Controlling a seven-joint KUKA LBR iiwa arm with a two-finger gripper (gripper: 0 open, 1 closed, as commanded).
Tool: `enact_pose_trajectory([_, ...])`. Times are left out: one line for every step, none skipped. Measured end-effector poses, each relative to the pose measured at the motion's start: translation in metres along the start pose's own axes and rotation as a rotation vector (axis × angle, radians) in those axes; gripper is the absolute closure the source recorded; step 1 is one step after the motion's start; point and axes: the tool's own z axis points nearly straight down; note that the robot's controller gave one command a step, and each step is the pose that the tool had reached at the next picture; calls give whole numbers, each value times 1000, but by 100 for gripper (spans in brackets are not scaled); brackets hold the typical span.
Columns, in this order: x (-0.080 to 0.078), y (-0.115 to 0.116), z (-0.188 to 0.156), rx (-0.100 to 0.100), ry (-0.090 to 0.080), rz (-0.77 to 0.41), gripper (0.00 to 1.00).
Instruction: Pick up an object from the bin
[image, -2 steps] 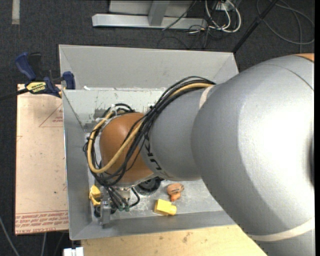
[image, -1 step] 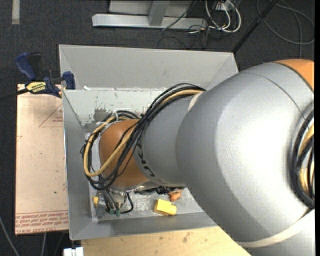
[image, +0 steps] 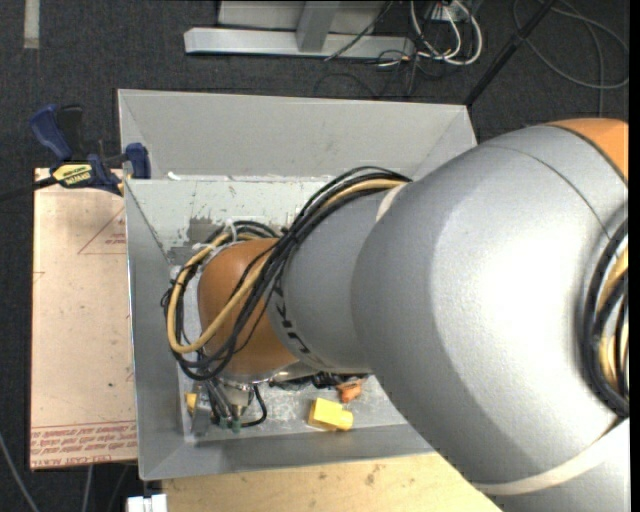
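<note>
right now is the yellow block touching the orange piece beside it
Cannot tell: camera view shows yellow block and orange piece very close, no plain gap.

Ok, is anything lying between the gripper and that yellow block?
Nothing visible does. Only bin floor separates the gripper from the yellow block; a small orange piece lies beside the block, not between.

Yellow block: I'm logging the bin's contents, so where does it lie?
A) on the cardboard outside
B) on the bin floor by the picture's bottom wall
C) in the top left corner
B: the yellow block lies near the bin's bottom wall, beside a small orange piece.
</note>
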Motion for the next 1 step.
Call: enact_pose_trajectory([1,-1,-3,1,1,0,100])
